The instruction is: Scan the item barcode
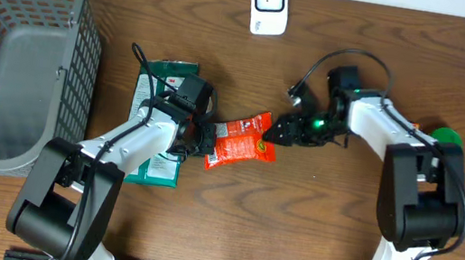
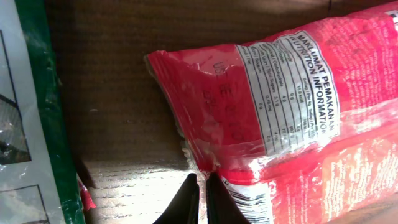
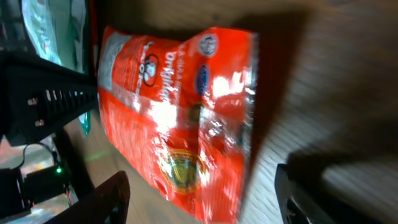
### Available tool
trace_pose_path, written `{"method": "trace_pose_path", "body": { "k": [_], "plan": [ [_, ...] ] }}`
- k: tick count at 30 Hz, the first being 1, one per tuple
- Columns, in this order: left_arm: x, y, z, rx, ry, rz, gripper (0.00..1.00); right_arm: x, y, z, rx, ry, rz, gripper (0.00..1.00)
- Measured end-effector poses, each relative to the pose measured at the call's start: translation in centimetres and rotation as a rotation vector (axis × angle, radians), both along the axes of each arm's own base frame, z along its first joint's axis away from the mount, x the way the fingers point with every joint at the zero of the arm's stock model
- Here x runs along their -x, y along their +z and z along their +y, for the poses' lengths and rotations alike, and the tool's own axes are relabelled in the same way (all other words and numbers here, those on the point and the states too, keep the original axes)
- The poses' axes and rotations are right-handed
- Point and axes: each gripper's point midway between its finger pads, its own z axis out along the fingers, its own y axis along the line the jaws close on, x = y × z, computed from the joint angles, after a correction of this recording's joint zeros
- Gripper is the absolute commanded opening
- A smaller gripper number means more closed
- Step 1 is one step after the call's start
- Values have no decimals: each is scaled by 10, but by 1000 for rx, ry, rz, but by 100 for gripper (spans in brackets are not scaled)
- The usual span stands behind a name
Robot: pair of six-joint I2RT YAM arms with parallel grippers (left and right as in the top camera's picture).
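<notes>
Left wrist view alone shows nutrition table (image 2: 292, 93) on pack (image 2: 205, 106); overhead alone shows scanner (image 1: 269, 5) and basket (image 1: 7, 44). My left pincer (image 2: 200, 186) pressed together, pinching pack's edge. My right pincer (image 3: 199, 186) spread wide astride pack's other end, contact unclear. Pack lies on surface (image 1: 291, 229) between both pincers. Count: one pack, one green packet (image 1: 158, 78), one scanner, one basket

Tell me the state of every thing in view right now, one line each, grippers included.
red packet: pinched at the end nearest the green package.
left gripper: shut on the red packet's edge.
right gripper: open, fingers either side of the packet's other end, not gripping.
green package: lying flat.
basket: upright, nothing visible inside.
white scanner: untouched, apart from both grippers.
</notes>
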Motion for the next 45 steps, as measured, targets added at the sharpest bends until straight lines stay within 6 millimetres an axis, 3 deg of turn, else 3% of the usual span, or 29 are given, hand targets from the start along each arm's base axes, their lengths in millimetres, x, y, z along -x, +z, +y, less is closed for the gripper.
{"method": "trace_pose_path", "body": {
  "k": [13, 19, 24, 25, 28, 29, 37, 39, 41, 45],
  "plan": [
    [-1, -1, 1, -5, 2, -2, 8, 13, 1, 55, -93, 49, -33, 65],
    [-3, -1, 1, -6, 3, -9, 8, 20, -2, 64, -87, 65, -29, 52],
    [-3, -1, 1, -5, 3, -11, 8, 19, -1, 65, -94, 64, -35, 50],
    [-3, -1, 1, -5, 3, -11, 8, 18, 0, 66, -106, 67, -37, 48],
    [-3, -1, 1, -8, 4, -13, 8, 18, 5, 69, -136, 73, -39, 9],
    [-3, -1, 1, -8, 4, -12, 8, 19, 6, 70, -143, 78, -42, 1],
    [-6, 0, 4, -13, 16, -19, 17, 20, 7, 69, -154, 74, -25, 1],
    [-9, 10, 4, 0, 20, -48, 17, 21, 7, 65, -151, 66, -8, 1],
    [-17, 34, 2, 31, 26, -121, 17, 25, 6, 55, -146, 59, 30, 1],
    [-33, 116, 19, 61, 84, -355, 17, 26, 13, 26, -188, 55, 45, 1]
  ]
}}
